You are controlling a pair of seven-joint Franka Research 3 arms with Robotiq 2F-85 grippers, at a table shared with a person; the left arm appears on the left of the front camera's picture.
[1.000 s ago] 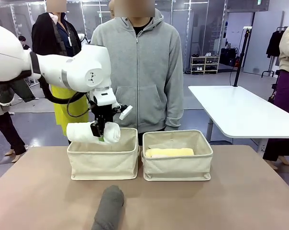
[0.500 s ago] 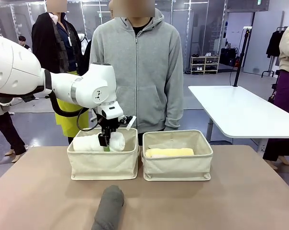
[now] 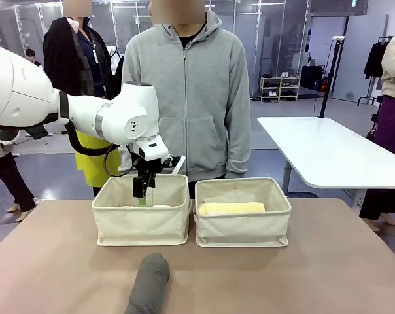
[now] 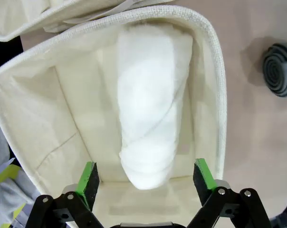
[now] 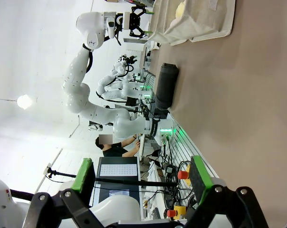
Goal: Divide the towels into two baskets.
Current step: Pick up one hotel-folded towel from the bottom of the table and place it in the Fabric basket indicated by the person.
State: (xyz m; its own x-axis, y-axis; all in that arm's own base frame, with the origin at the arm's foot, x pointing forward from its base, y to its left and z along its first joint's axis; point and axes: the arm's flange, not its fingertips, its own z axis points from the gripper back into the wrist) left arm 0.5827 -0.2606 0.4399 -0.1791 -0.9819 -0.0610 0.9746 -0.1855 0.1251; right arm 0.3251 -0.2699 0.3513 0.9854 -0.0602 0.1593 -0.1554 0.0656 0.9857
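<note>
The left tool (image 4: 144, 166) hangs just over the left basket (image 3: 140, 226), at the middle left of the front view. Its two green fingers stand wide apart and hold nothing. In the left wrist view the white towel (image 4: 150, 109) lies flat on the bottom of that basket. It runs from the middle of the frame up toward the top, and one rolled end sits between the two fingers but below them, with a gap on each side. The right basket (image 3: 242, 229) stands just beside the left one, and their walls almost touch in the middle of the front view. A yellow towel (image 3: 231, 208) lies inside it, long side across. A pale bit shows behind the yellow towel; it may be another towel, but it is too hard to tell. The dark grey towel (image 3: 148, 284) lies on the bare desk (image 3: 315, 275) at the bottom of the front view, in front of the left basket and apart from it. The right tool (image 5: 141, 161) is high over the desk with its fingers apart and nothing between them. A person (image 3: 188, 85) in a grey hooded top stands behind the baskets, at the top middle of the front view.
</note>
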